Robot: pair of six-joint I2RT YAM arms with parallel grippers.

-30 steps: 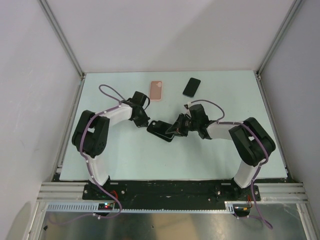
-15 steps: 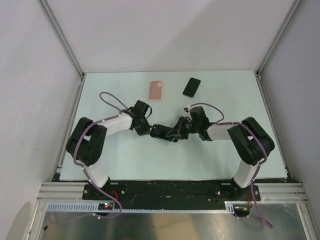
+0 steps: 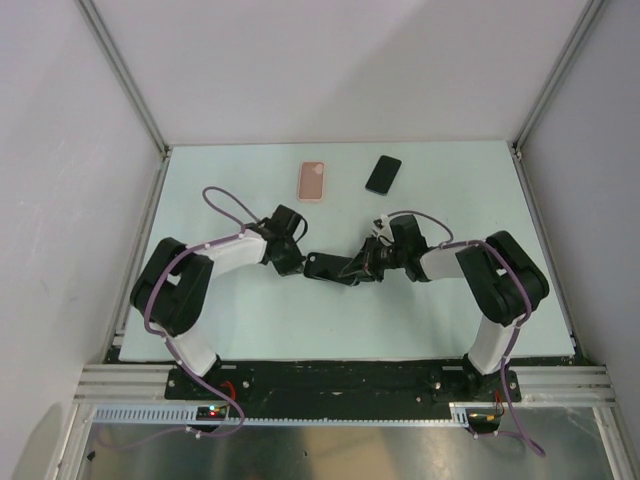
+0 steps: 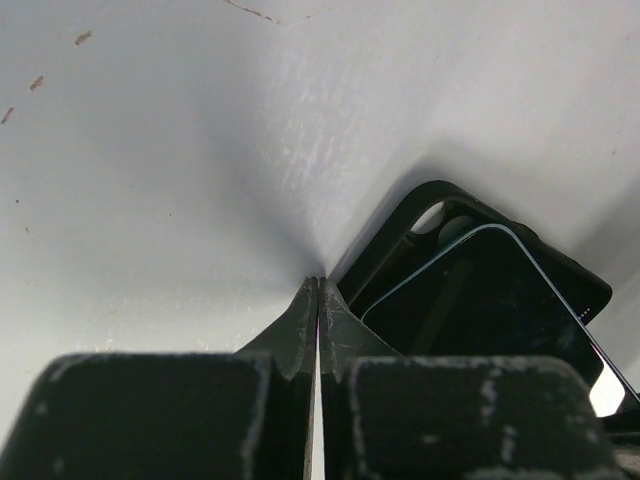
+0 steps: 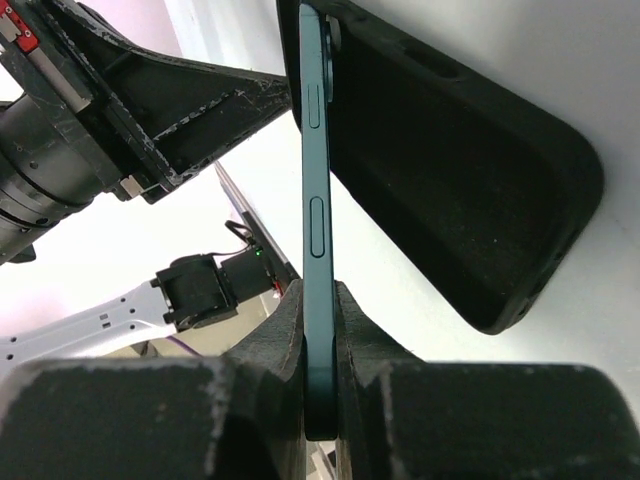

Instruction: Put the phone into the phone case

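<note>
moved: left arm sits closer to robot, phone leans flatter | left end effector (image 4: 318,297): fully closed, empty, tips at phone case (image 4: 400,232) corner, probably bracing it on worktop (image 4: 150,170) | right end effector (image 5: 320,300): clamps phone (image 5: 314,150) by its faces, angled into case, not yet seated

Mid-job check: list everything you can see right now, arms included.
table: one, pale green-white, under everything
black case: one, black, middle of the table
phone: one, dark blue-green, held edge-on, leaning over the black case
pink case: one, pink, far side, lying flat
flat black item: one, black, right of the pink case; phone or case, cannot tell
left end effector: one, black, shut, tips at the black case's corner
right end effector: one, black, shut on the phone
</note>
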